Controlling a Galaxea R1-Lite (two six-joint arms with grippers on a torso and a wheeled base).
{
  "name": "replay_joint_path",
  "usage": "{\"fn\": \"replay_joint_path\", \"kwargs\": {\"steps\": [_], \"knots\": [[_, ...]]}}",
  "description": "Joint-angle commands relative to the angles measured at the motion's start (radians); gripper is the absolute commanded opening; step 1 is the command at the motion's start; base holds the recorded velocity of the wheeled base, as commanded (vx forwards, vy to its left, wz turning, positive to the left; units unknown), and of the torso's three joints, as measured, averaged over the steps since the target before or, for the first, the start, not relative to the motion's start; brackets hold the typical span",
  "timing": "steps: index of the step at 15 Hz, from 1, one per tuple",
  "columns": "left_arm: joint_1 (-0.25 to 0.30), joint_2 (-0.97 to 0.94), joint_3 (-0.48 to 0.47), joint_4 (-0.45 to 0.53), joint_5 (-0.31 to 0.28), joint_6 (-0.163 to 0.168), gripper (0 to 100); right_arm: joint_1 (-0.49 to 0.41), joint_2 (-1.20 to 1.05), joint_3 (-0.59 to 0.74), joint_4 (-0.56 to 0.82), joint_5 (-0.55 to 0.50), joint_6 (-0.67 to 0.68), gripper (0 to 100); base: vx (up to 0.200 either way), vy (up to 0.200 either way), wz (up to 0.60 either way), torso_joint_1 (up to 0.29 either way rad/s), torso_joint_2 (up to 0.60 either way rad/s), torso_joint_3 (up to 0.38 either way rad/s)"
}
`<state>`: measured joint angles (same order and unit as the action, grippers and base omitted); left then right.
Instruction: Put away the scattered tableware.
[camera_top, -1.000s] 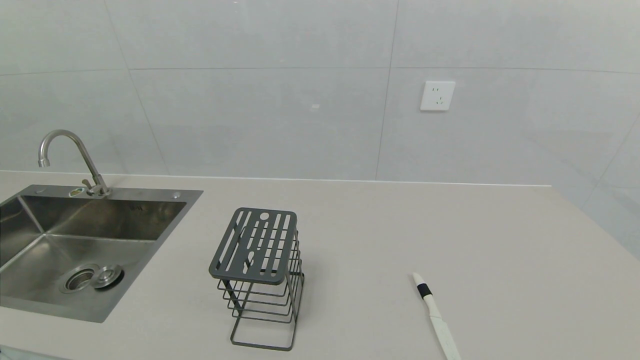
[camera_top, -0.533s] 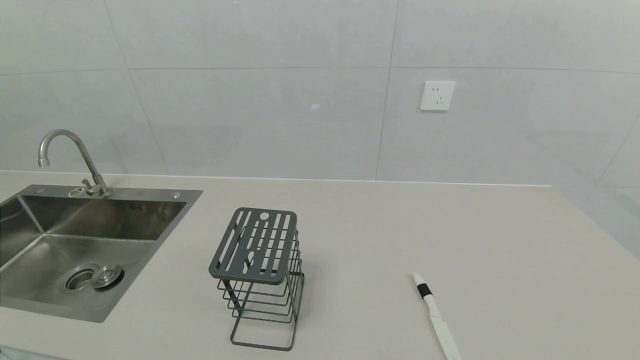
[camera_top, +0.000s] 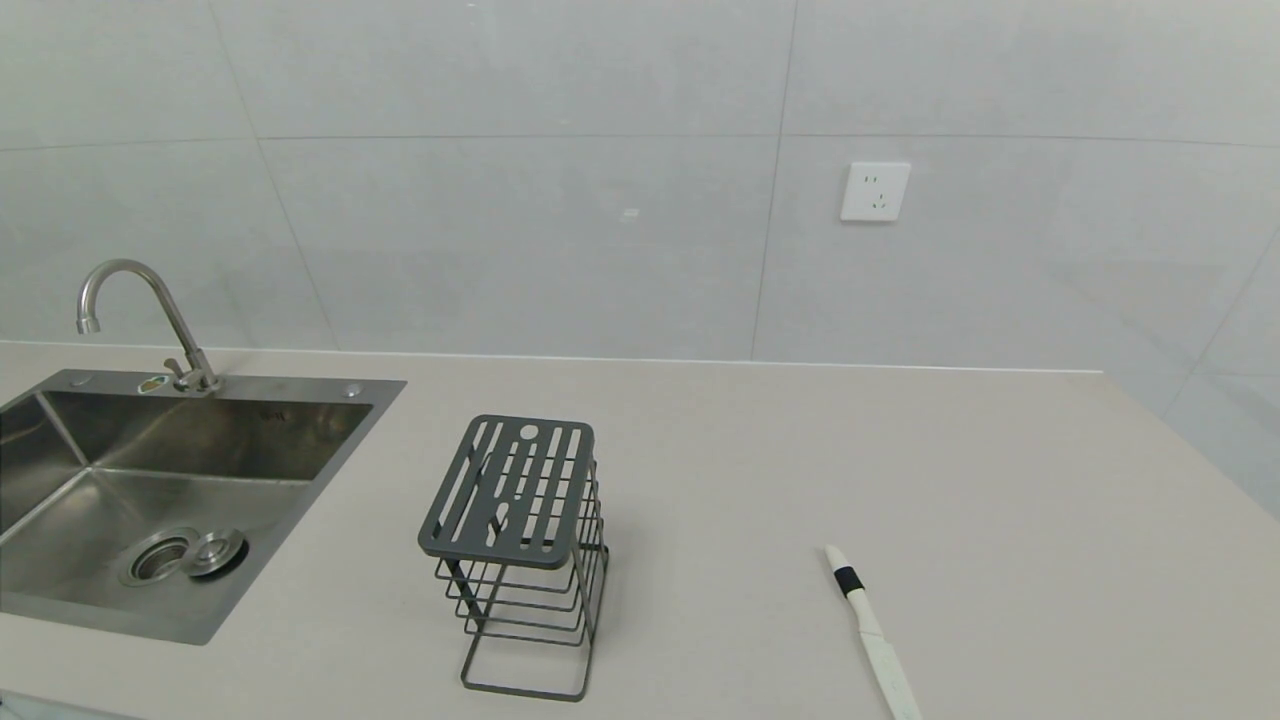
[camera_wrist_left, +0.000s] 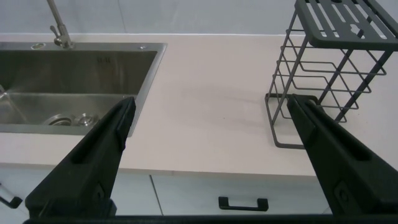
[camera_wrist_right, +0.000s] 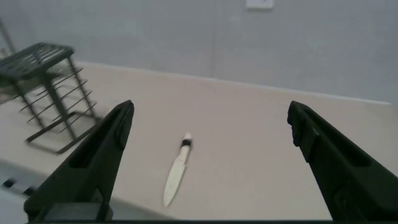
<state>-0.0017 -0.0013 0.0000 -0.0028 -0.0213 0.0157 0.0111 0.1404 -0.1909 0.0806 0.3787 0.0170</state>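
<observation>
Fingers (camera_wrist_left: 93, 155) of the left gripper (camera_wrist_left: 210, 106) stand wide apart and empty, out in front of the counter (camera_top: 800, 460), facing the sink (camera_wrist_left: 93, 62) and the dark wire rack (camera_wrist_left: 329, 68). The right gripper (camera_wrist_right: 210, 109), equally spread and empty, faces the white knife (camera_wrist_right: 177, 174), which lies flat on the counter, well right of the rack.

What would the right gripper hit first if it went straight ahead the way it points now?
The right gripper, fingers open, has the countertop and the white knife lying there in its view, but depth is unclear, so what it would meet first can't be told.
</observation>
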Motion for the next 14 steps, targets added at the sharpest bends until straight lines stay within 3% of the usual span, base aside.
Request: {"fn": "replay_joint_path", "kwargs": {"steps": [1, 4, 8, 10, 14], "knots": [[0.000, 0.001, 0.000, 0.000, 0.000, 0.000, 100, 0.050, 0.222, -0.022, 0.030, 0.042, -0.005, 100, 0.000, 0.000, 0.00, 0.000, 0.00, 0.000], [0.000, 0.001, 0.000, 0.000, 0.000, 0.000, 100, 0.113, 0.300, -0.022, 0.019, 0.039, -0.012, 100, 0.000, 0.000, 0.00, 0.000, 0.00, 0.000], [0.000, 0.001, 0.000, 0.000, -0.016, -0.002, 100, 0.119, 0.329, -0.038, 0.018, 0.039, -0.015, 100, 0.000, 0.000, 0.00, 0.000, 0.00, 0.000], [0.000, 0.001, 0.000, 0.000, -0.016, -0.005, 100, 0.125, 0.404, -0.068, 0.007, 0.037, -0.078, 100, 0.000, 0.000, 0.00, 0.000, 0.00, 0.000], [0.000, 0.001, 0.000, 0.000, -0.016, -0.005, 100, 0.144, 0.639, -0.071, -0.191, 0.040, -0.154, 100, 0.000, 0.000, 0.00, 0.000, 0.00, 0.000]]}}
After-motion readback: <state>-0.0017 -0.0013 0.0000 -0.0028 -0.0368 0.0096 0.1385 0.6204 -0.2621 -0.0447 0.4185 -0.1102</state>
